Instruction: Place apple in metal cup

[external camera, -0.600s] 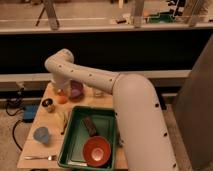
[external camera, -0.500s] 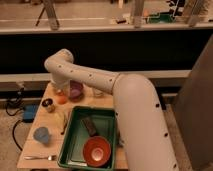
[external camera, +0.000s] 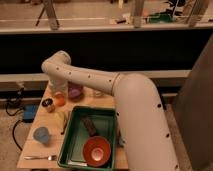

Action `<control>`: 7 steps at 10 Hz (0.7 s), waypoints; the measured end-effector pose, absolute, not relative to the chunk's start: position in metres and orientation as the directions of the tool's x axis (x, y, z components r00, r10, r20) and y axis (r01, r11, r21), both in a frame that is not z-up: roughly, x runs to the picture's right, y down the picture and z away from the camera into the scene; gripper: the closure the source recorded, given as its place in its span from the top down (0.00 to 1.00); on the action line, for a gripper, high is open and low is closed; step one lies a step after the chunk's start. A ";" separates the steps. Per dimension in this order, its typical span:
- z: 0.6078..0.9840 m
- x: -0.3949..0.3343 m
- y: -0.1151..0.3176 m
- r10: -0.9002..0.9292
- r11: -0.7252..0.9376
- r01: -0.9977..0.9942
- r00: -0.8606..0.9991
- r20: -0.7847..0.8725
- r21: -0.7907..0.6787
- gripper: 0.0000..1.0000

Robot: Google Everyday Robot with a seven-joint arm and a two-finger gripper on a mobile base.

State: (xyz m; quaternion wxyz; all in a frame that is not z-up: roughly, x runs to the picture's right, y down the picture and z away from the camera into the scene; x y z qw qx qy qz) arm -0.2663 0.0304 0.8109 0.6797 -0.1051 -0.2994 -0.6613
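The apple [external camera: 60, 100] is a small orange ball on the wooden table [external camera: 37, 147], near its far left edge. The metal cup [external camera: 48, 105] is small and dark with a pale rim, and stands just left of the apple. My gripper [external camera: 58, 93] reaches down from the white arm [external camera: 90, 80] and sits directly above the apple, at or very near its top. I cannot tell whether it touches the apple.
A purple bowl [external camera: 75, 92] stands right of the apple. A green tray [external camera: 75, 131] holds an orange-red bowl [external camera: 96, 150] and a dark object [external camera: 90, 125]. A blue-grey cup [external camera: 41, 135] and a fork [external camera: 41, 157] lie front left. A blue box [external camera: 28, 113] is off the table's left.
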 end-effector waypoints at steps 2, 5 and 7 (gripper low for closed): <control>0.808 -0.270 0.030 -0.850 0.125 0.956 -0.034 0.526 0.264 0.01; 0.810 -0.270 0.019 -0.878 0.245 0.915 0.068 0.473 0.322 0.01; 0.819 -0.280 0.015 -0.877 0.280 0.895 0.091 0.472 0.348 0.01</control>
